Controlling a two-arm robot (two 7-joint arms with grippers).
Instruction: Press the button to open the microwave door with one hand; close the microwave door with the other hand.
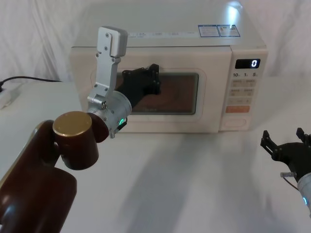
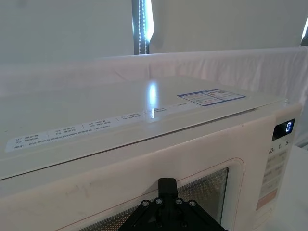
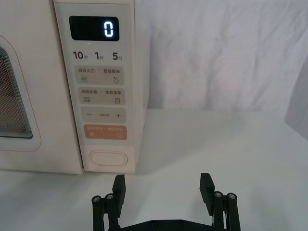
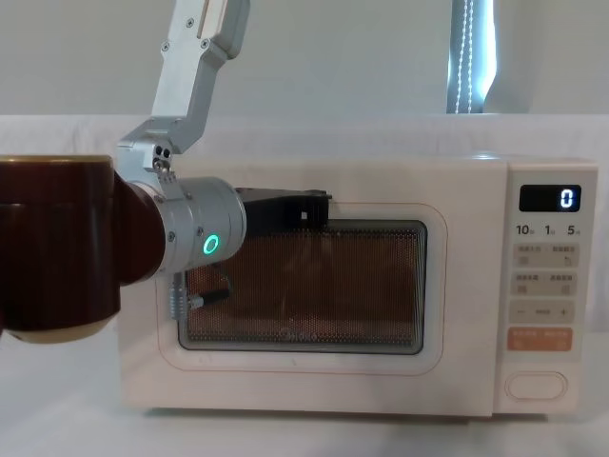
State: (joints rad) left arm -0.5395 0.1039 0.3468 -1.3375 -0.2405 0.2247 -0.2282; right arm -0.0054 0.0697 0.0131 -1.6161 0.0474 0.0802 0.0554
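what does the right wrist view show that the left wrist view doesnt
Right wrist view alone: the button at the panel's foot, and the right gripper, fingers open, held back from the panel. Left wrist view alone: the microwave's top with its blue label, and the left gripper at the microwave door. Both: the display reading 0 and the orange key.

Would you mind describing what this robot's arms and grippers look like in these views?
Both grippers are black plastic with flat fingers fixed by small screws. The left gripper sits on a silver-grey cylindrical wrist bearing a glowing green ring light, beneath a pale grey metal link and glossy dark-brown, gold-capped segments. The right gripper shows a grey wrist with a small teal light and a thin cable.
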